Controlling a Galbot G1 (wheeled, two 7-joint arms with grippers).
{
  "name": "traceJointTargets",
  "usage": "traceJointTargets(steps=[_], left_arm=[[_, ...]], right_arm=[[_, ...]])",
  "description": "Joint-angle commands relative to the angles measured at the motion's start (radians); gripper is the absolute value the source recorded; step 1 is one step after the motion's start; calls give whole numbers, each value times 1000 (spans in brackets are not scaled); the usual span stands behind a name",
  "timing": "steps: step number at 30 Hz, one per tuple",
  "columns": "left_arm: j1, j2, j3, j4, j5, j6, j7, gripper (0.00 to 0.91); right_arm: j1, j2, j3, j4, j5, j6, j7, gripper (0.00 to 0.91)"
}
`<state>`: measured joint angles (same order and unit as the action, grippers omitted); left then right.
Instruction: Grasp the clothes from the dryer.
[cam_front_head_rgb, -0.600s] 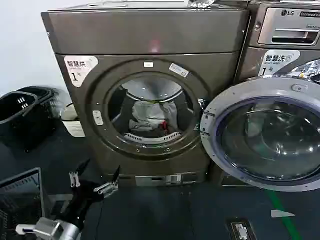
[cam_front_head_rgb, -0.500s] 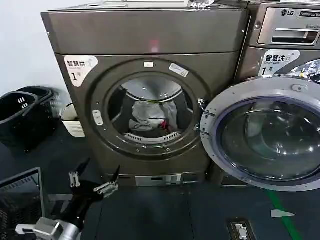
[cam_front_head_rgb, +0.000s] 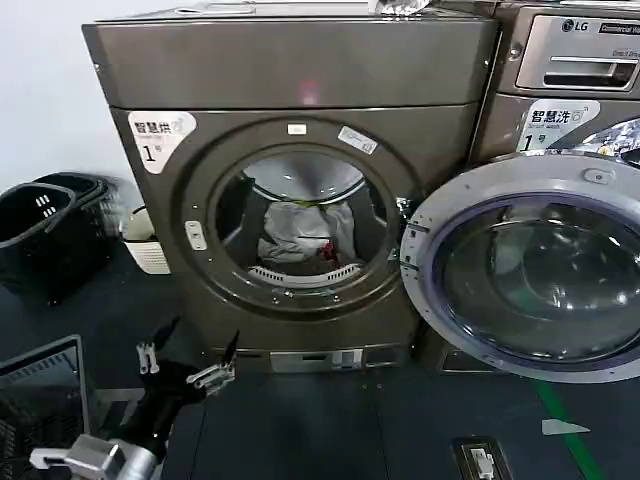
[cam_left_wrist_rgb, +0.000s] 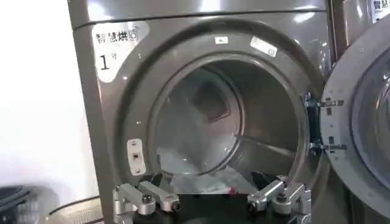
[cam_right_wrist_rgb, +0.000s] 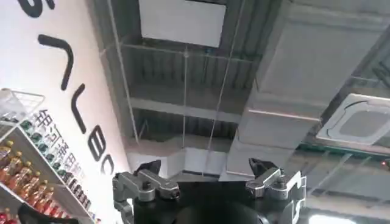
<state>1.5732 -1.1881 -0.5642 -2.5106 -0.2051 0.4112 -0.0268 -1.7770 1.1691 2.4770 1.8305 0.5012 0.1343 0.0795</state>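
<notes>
One arm was at work: the left pincer (cam_front_head_rgb: 190, 358) hovered low before the dryer (cam_front_head_rgb: 290, 180), its fingers spread apart and holding nothing, just where it had been a moment earlier. The dryer's glass door (cam_front_head_rgb: 530, 270) stood swung fully open to the right, as before. Inside the drum lay the clothes (cam_front_head_rgb: 303, 236), a pale heap with a touch of red, unmoved and well apart from the pincer. A black basket (cam_front_head_rgb: 45, 235) sat on the floor to the left. The right pincer (cam_right_wrist_rgb: 207, 179) pointed up at the ceiling, fingers apart and empty.
</notes>
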Motion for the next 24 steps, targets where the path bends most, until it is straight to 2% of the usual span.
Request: traceJointTargets(steps=[1,24], left_arm=[[0,-1,0,3,0,0,0,907],[1,-2,0,3,0,0,2,907]], right_arm=[[1,1,-2,0,1,11,-3,907],[2,7,-5,6,2,12,-4,907]])
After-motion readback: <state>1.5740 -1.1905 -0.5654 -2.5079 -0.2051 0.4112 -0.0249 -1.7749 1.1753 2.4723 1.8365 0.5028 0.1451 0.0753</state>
